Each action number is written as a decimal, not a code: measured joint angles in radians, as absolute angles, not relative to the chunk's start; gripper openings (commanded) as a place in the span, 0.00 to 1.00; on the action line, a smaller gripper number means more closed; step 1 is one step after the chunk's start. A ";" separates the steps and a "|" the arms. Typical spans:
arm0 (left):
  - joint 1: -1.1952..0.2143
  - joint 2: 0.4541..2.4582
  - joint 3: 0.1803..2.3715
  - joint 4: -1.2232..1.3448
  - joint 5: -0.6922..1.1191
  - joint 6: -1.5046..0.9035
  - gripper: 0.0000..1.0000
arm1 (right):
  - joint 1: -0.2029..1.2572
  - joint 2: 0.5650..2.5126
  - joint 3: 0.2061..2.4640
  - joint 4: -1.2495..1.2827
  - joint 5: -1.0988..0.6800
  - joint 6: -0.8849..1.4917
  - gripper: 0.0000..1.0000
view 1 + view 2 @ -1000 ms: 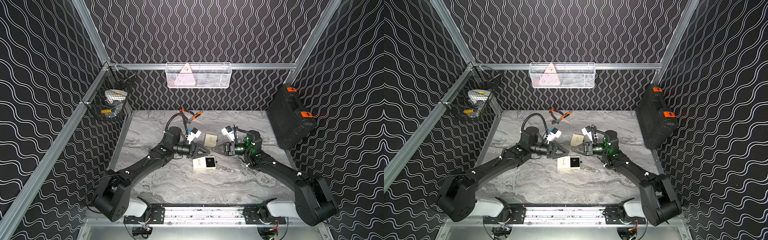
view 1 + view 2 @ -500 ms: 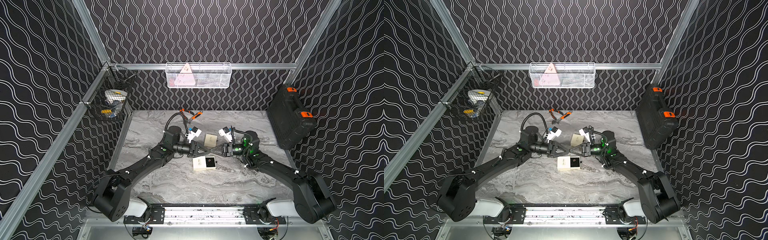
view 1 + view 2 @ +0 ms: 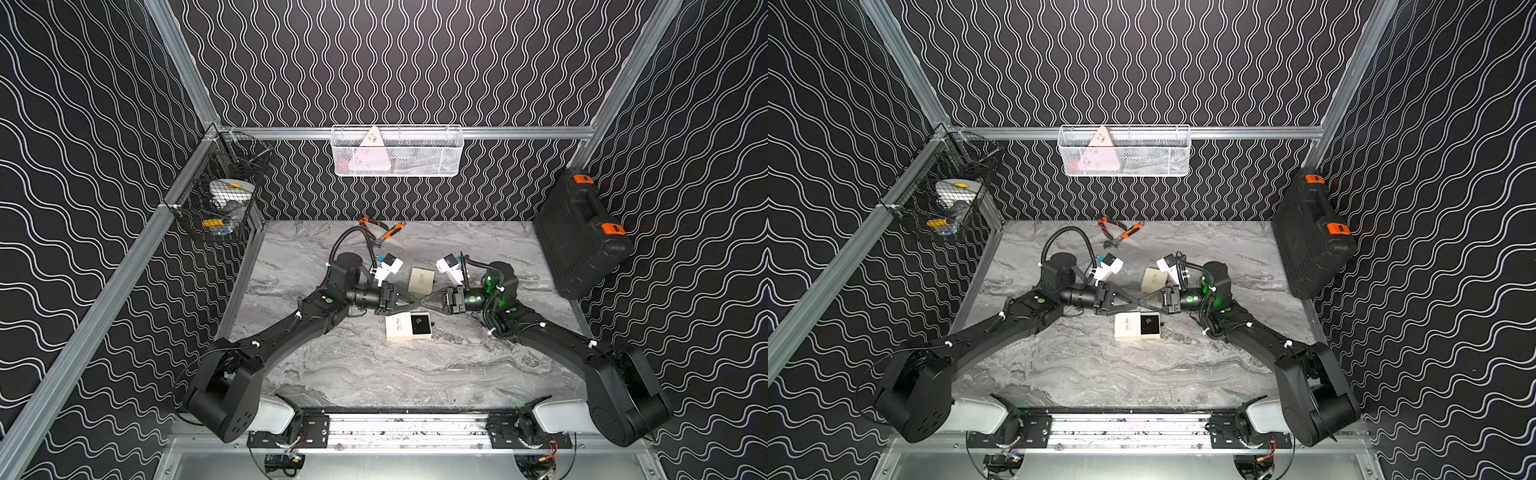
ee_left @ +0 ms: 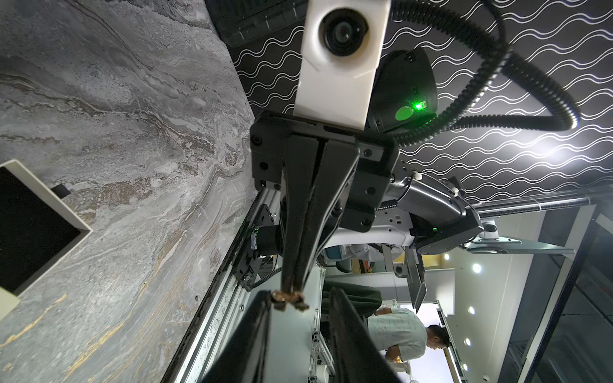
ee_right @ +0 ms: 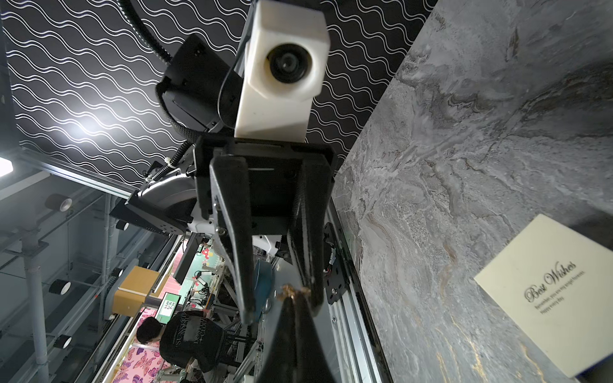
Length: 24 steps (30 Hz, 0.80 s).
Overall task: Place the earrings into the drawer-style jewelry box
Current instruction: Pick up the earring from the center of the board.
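Observation:
Above the marble table, my two grippers meet tip to tip in both top views. My right gripper (image 5: pixel 292 298) is shut on a tiny gold earring (image 5: pixel 293 291), also seen in the left wrist view as the earring (image 4: pixel 290 298). My left gripper (image 4: pixel 298 293) is open, its fingers (image 5: pixel 306 232) on either side of the earring, which touches one finger. Just in front of the meeting tips (image 3: pixel 424 300) lies the cream drawer-style jewelry box (image 3: pixel 399 328), its black drawer (image 3: pixel 420 324) pulled out with a small speck in it.
A second cream box (image 3: pixel 421 280) printed "Best Wishes" lies just behind the grippers. Orange-handled pliers (image 3: pixel 380 228) lie at the back. A black tool case (image 3: pixel 582 232) leans on the right wall. A white wire basket (image 3: pixel 397 151) and a black one (image 3: pixel 220 203) hang on the walls.
The right gripper has moved left with the earring until its tips sit between the left gripper's fingers. The left jaws have narrowed a little.

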<state>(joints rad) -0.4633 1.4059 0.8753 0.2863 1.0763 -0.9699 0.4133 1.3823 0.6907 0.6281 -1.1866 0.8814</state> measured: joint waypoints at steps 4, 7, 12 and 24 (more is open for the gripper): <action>-0.463 1.406 0.875 0.289 1.076 -0.974 0.34 | 0.418 1.386 0.691 0.630 -1.187 0.881 0.00; -0.463 1.406 0.876 0.282 1.075 -0.973 0.32 | 0.422 1.387 0.691 0.631 -1.187 0.881 0.00; -0.463 1.400 0.877 0.262 1.067 -0.969 0.28 | 0.424 1.389 0.692 0.633 -1.190 0.880 0.00; -0.463 1.398 0.887 0.212 1.058 -0.953 0.06 | 0.425 1.390 0.695 0.623 -1.190 0.865 0.00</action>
<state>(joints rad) -0.4633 1.3983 0.8871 0.2119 1.0580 -0.9535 0.4252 1.3895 0.6952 0.6231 -1.1896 0.8654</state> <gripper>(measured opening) 0.154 0.049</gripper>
